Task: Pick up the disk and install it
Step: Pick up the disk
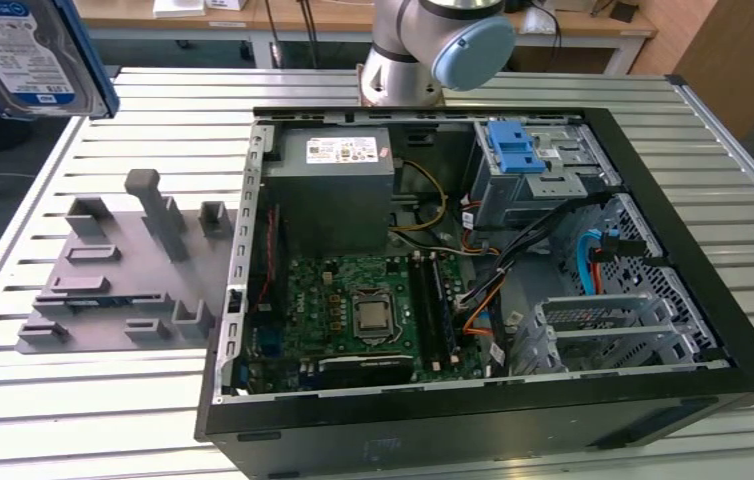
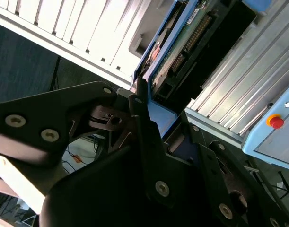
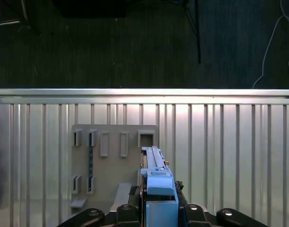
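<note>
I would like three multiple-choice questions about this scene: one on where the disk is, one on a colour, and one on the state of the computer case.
1. Where is the disk?
A. seated in the drive cage
B. lying flat on the table
C. held in the air, at the exterior view's left

2. What colour is the carrier around the disk?
A. red
B. blue
C. yellow

3. How is the computer case?
A. open
B. closed
C. standing upright

Answers:
1. C: the gripper clamps it above the grey fixture plate.
2. B: blue plastic frames it in both wrist views.
3. A: the motherboard lies exposed.
</note>
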